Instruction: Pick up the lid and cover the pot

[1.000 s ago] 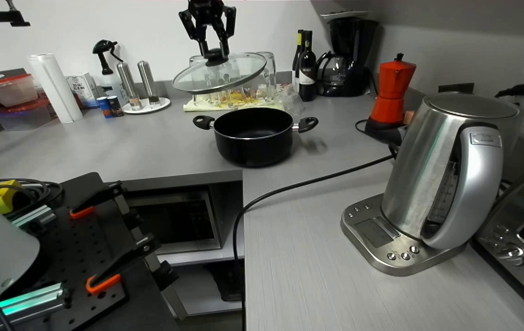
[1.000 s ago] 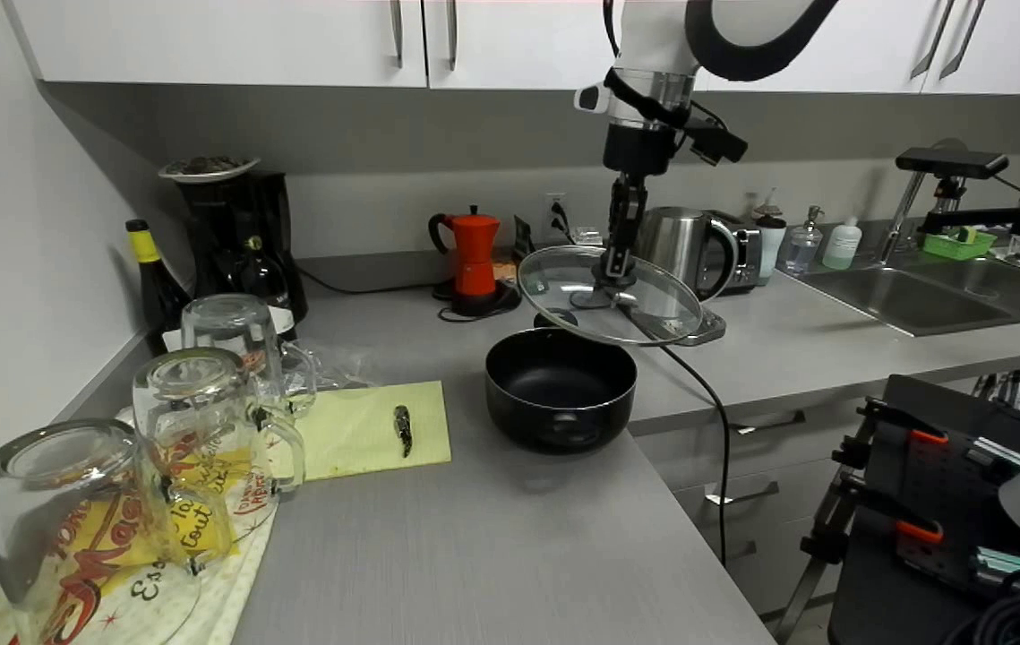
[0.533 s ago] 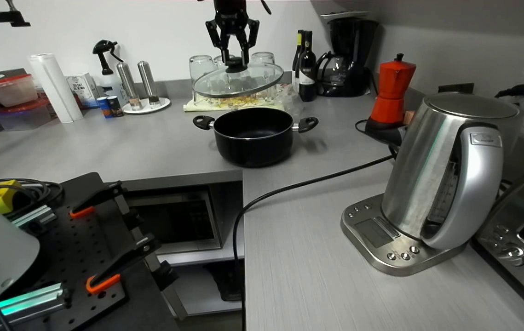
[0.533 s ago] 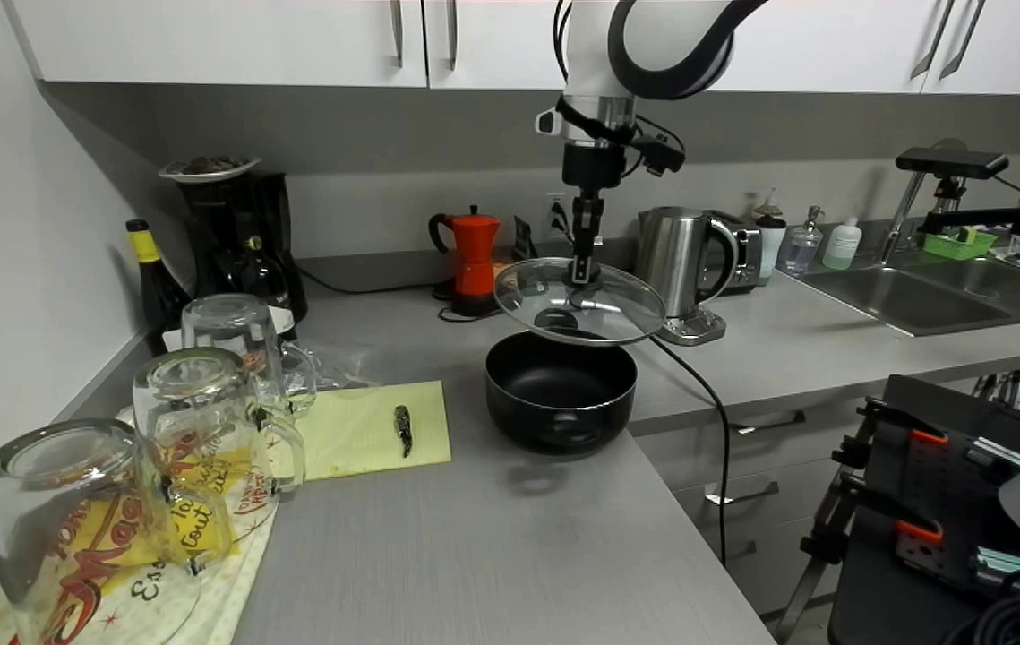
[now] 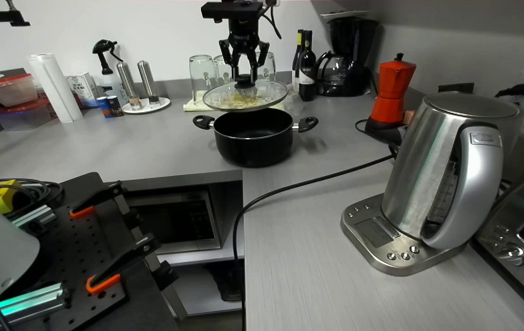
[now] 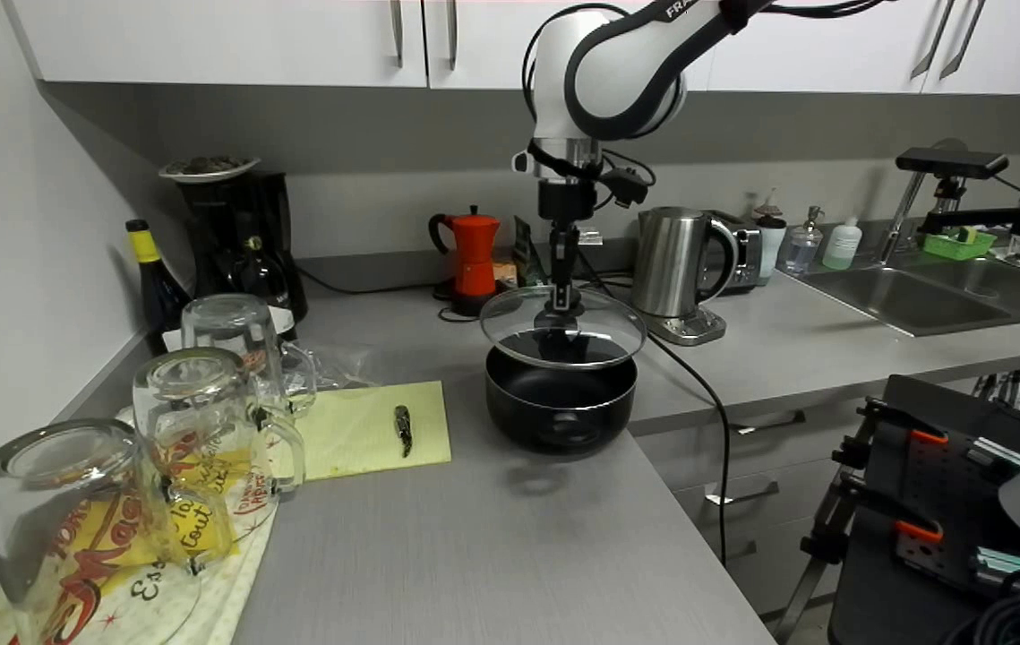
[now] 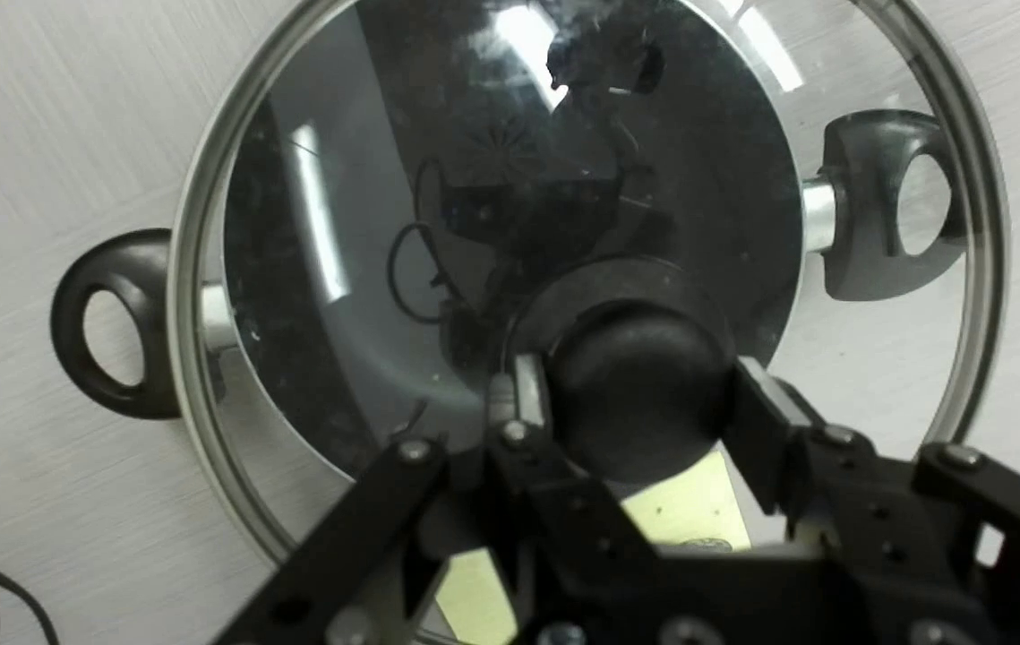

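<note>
The jaws of the gripper (image 5: 244, 77) are clamped on the dark knob (image 7: 639, 390) of the lid (image 5: 245, 97), which hangs tilted above the pot (image 5: 252, 151), a gap showing between its edge and the pot's rim. In the wrist view the lid's metal ring runs wider than the pot's mouth, with a thin margin of glass at the left and a broad one at the right; the left handle (image 7: 124, 260) pokes out past the ring, while the right handle (image 7: 863, 215) lies mostly beneath the glass. The pot stands on the grey bench (image 5: 160, 151), its base just beside the inner corner where the front edge turns. A black cable (image 5: 235, 230) crosses the bench between the pot and the steel kettle (image 5: 409, 170), then drops over that edge. The kettle and the red moka pot (image 5: 393, 82) stand well apart from the lid. In an exterior view a yellow sheet (image 6: 353, 430) lies near the pot, a strip of bench between them, and glass mugs (image 6: 192, 403) stand farther off, nearer the wall (image 6: 17, 269).
</note>
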